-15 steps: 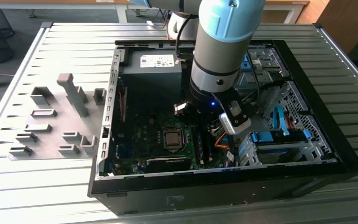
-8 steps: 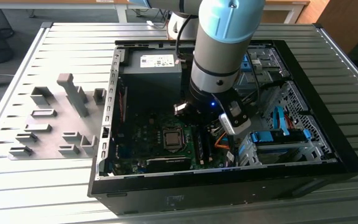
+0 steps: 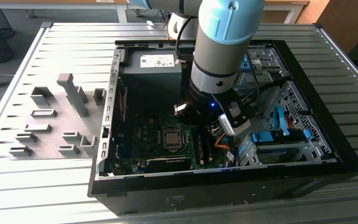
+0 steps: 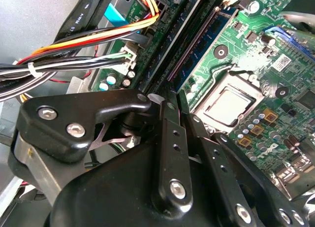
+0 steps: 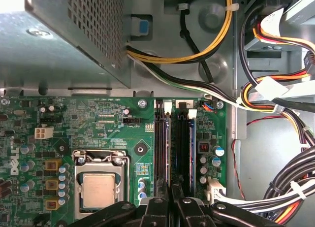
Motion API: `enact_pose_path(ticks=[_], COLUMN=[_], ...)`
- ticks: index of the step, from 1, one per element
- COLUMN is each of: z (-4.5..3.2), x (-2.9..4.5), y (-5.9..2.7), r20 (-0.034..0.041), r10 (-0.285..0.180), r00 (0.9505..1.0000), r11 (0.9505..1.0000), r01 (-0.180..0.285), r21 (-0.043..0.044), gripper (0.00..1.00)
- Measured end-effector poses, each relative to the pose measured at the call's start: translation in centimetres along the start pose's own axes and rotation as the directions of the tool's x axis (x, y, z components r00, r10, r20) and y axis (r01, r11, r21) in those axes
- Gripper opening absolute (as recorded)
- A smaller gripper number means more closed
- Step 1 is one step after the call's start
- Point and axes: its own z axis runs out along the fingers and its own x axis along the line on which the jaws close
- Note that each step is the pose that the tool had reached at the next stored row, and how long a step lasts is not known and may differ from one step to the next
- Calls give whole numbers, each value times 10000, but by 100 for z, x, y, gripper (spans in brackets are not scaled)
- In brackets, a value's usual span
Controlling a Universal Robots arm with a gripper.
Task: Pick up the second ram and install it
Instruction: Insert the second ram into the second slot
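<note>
ram at the slots, claw closed over it

while the arm reaches down into the open computer case (image 3: 328,161), we see the gripper (image 5: 171,197) low over the motherboard (image 5: 98,123), beside the bare processor (image 5: 98,190). its fingers (image 5: 156,210) sit pressed close together. the second ram (image 5: 189,148) stands edge-up in the memory slots just ahead of the fingertips; whether the fingers pinch it, we cannot tell. grey holder blocks (image 3: 54,126) rest on the table at the exterior view's left.

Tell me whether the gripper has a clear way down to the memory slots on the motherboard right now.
Probably yes. The gripper sits inside the open case, right over the memory slots. The cable bundle lies off to one side, and nothing crosses between the fingers and the slots.
</note>
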Motion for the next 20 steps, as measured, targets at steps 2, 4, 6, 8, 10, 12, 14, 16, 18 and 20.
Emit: enact_pose_path(ticks=[2, 4, 6, 8, 10, 12, 14, 16, 18, 20], z=[0, 0, 1, 1, 1, -2, -33, -67, -107, -130], x=[0, 0, 0, 0, 0, 0, 1, 1, 2, 1], y=[0, 0, 0, 0, 0, 0, 1, 1, 2, 3], r20=[0, 0, 1, 1, 0, 0, 1, 0, -1, -10], r10=[0, 0, 0, 0, 0, 0, 1, 1, 1, 0], r00=[10000, 10000, 10000, 10000, 10000, 10000, 10000, 10000, 10000, 10000], r11=[10000, 10000, 10000, 10000, 10000, 10000, 10000, 10000, 10000, 10000], r01=[0, 0, 0, 0, 0, 0, -1, -1, -1, 0], r21=[0, 0, 0, 0, 0, -1, -1, -1, -1, 0], gripper=[14, 14, 15, 21, 21, 21, 21, 21, 21, 21])
